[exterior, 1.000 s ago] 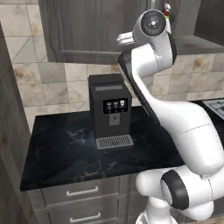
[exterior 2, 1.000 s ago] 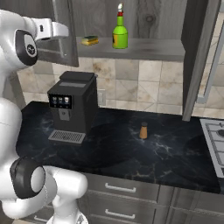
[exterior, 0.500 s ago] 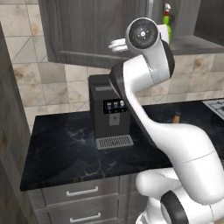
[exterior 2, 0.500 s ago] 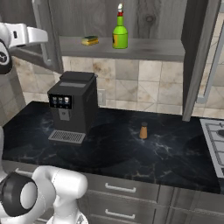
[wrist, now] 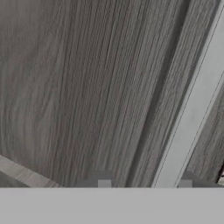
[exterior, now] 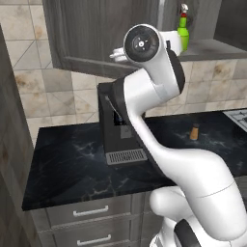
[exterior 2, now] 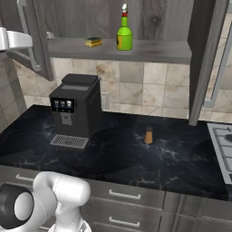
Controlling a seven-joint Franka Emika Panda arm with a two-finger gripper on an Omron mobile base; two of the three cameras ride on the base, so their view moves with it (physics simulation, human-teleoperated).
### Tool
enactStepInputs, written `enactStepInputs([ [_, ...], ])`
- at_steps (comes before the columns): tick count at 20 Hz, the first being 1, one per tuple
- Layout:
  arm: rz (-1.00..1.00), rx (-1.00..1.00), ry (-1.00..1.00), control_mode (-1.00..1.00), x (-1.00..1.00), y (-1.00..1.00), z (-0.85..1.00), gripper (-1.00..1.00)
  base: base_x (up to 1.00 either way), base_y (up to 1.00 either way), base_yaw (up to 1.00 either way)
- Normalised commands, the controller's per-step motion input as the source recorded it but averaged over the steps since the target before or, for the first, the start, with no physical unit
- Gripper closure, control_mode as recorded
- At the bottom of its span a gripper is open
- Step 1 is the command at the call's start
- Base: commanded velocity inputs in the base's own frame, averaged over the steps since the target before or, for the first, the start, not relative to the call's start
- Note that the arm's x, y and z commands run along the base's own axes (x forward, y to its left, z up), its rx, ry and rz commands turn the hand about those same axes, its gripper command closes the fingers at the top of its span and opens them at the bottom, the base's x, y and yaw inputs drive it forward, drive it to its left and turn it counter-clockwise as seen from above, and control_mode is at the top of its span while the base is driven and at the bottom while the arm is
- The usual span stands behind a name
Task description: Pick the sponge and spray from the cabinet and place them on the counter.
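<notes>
Since the earlier frames the cabinet door (exterior 2: 28, 38) has swung further open, and the arm has pulled back with it, so its shoulder now sits low in the right base view. Both cabinet doors stand open. On the bare cabinet (exterior 2: 149, 52) shelf the sponge (exterior 2: 94, 41) lies flat toward the left, yellow with a green layer. Just to its right, not touching it, the spray (exterior 2: 124, 33) stands upright, green with a red and white nozzle. From the left base view the spray (exterior: 183, 30) shows just past the arm's big round joint.

Below the shelf the counter (exterior 2: 181, 156) runs wide and black with pale veins. A dark coffee machine (exterior 2: 74, 111) stands on it at the left, against the tiled wall. A small orange-brown shaker (exterior 2: 148, 135) stands upright on the counter, well to the right of the machine. Drawers (exterior 2: 136, 199) with silver handles run under the counter.

The gripper (wrist: 144, 181) is at the left door. In the hand view its 2 finger tips rise either side of the door's silver bar handle (wrist: 192, 109), with wood grain close behind. The fingers are spread wide apart, open around that handle. Neither sponge nor spray is in its grasp.
</notes>
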Motion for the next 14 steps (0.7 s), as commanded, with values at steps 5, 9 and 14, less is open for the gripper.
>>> enactStepInputs([
  [5,-0.05,-0.01,0.0,-1.0,-0.19,0.68,-0.17,1.0,0.0,0.0,0.0],
  [9,-0.05,0.0,0.0,-1.0,-0.18,0.62,-0.18,1.0,0.0,0.0,0.0],
  [14,-0.04,-0.01,-0.01,-1.0,-0.21,0.41,-0.14,-1.0,0.0,0.0,0.0],
])
